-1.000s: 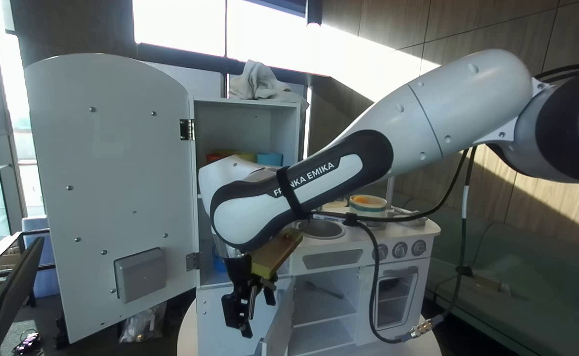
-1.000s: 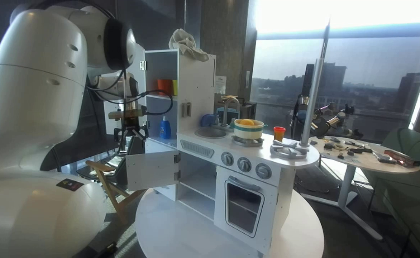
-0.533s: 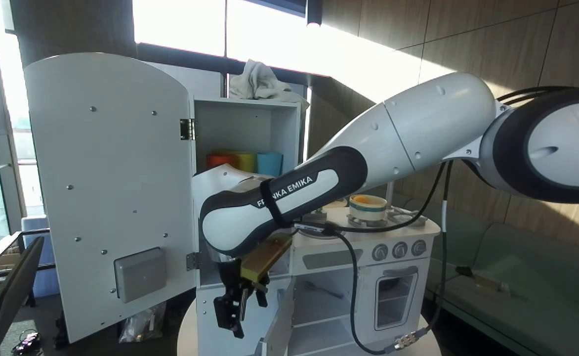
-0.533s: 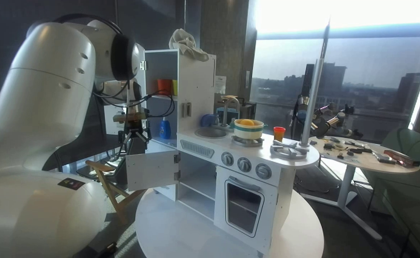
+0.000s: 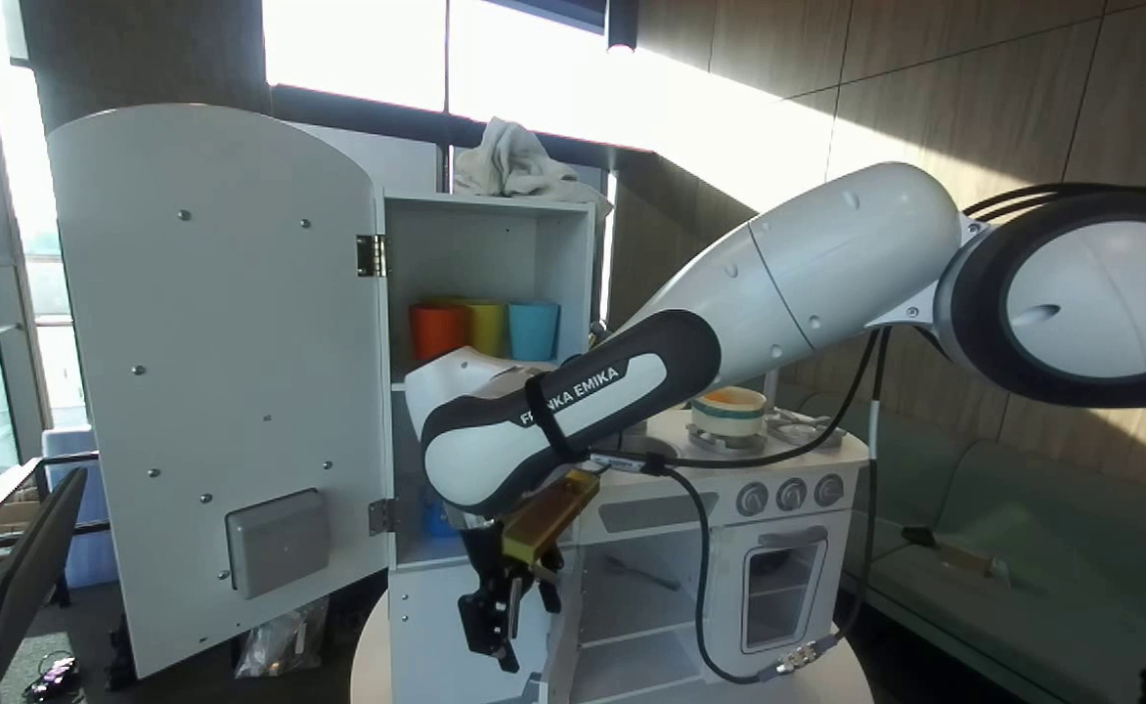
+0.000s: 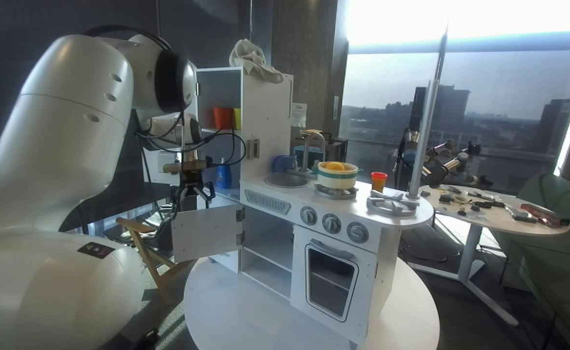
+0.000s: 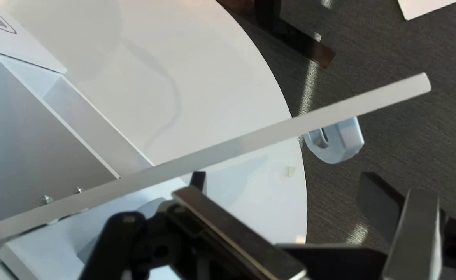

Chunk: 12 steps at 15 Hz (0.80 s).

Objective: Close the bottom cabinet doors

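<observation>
The bottom cabinet door under the sink (image 6: 204,236) stands open, swung out from its hinges. In an exterior view this door (image 5: 561,655) is seen nearly edge-on. In the wrist view the door's top edge (image 7: 251,142) runs diagonally, with its grey handle (image 7: 339,144) on the outer side. My gripper is open and empty, pointing down on the handle side of the door, in both exterior views (image 5: 524,628) (image 6: 192,204) and the wrist view (image 7: 286,188). One fingertip is close against the door; contact cannot be told. The oven door (image 6: 331,291) with its inset panel is shut.
The tall round-topped door (image 5: 221,323) stands wide open at the left. The lower white panel (image 5: 431,626) lies beside my gripper. A pot (image 6: 337,176) stands on the stove top. The kitchen rests on a round white table (image 6: 275,321).
My arm has come lower. Over the last half second the gripper has moved right toward the open door. The door has swung slightly to the right.
</observation>
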Motion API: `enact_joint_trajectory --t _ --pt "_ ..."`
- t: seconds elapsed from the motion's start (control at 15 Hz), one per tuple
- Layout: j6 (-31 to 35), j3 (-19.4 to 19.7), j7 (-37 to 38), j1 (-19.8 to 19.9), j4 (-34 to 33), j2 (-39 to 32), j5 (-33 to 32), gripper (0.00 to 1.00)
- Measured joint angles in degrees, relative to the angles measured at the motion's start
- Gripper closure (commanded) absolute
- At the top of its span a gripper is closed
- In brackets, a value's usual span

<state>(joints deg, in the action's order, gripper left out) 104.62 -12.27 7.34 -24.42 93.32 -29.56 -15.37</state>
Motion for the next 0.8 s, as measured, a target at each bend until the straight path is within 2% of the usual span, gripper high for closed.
enact_joint_trajectory --t 0.53,0.8 --pt "-0.5 1.5 4.2 2.9 9.9 5.3 0.8 0.0" --pt "2.5 3.0 7.9 5.2 14.6 7.0 0.9 0.0"
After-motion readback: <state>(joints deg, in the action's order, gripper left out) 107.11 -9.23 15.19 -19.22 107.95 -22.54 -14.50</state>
